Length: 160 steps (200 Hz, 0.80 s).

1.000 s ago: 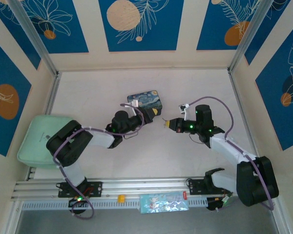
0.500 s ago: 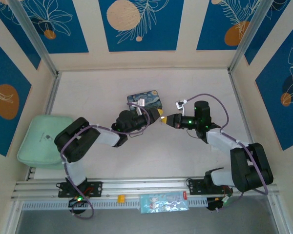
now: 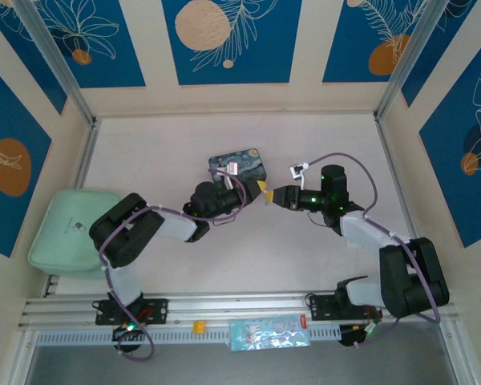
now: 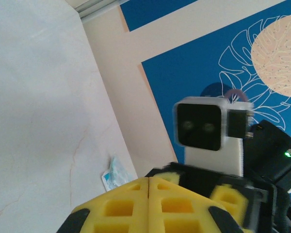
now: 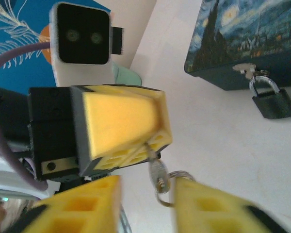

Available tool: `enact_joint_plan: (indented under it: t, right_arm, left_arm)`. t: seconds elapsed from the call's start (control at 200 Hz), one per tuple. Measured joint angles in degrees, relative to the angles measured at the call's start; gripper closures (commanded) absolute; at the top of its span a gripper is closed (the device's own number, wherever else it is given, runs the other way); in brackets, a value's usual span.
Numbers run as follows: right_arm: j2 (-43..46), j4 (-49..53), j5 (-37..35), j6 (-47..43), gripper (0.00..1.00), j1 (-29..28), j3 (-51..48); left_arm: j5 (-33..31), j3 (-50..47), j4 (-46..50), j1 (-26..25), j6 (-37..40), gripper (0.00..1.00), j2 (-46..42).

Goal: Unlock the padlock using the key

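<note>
1. My left gripper [image 5: 148, 143] is clamped tight, its yellow pads pressed flat together in its own wrist view; it pinches one end of the key [image 5: 157, 171], which sticks out of the tip.
2. My right gripper [image 5: 148, 194] has its jaws apart, one on each side of the key's head and ring; neither pad appears to touch the key, so I judge the left alone carries it.
3. In the top view the two grippers meet tip to tip above the desk [image 3: 168, 152], just beside the near right corner of the painted box [image 3: 239, 167].
4. The padlock [image 5: 274, 103] hangs by its shackle from the hasp on the box's side, its dark body lying out on the desk and pointing away from the box.
5. The relation that matters: from the key, the padlock lies well apart, along the box's side; the left gripper is the nearer one.
6. The key's long axis runs from the left tip toward the right gripper, head and ring outward; the blade looks buried in the pads, though I cannot tell for certain.
</note>
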State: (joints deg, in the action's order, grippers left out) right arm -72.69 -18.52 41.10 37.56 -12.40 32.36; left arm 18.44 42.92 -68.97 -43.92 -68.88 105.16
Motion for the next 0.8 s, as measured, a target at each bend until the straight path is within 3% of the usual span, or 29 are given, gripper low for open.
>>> enact_joint_plan:
  t: [0.155,0.8]
  right_arm:
    - [3.1,-0.7,0.4,-2.1,0.59,1.8,0.1]
    - [-2.9,-7.5,4.6,-1.1,0.67,0.2,0.3]
  left_arm:
    - [0.0,0.0,1.0,0.0,0.3,1.00,-0.4]
    - [0.2,0.0,1.9,0.0,0.3,1.00,-2.1]
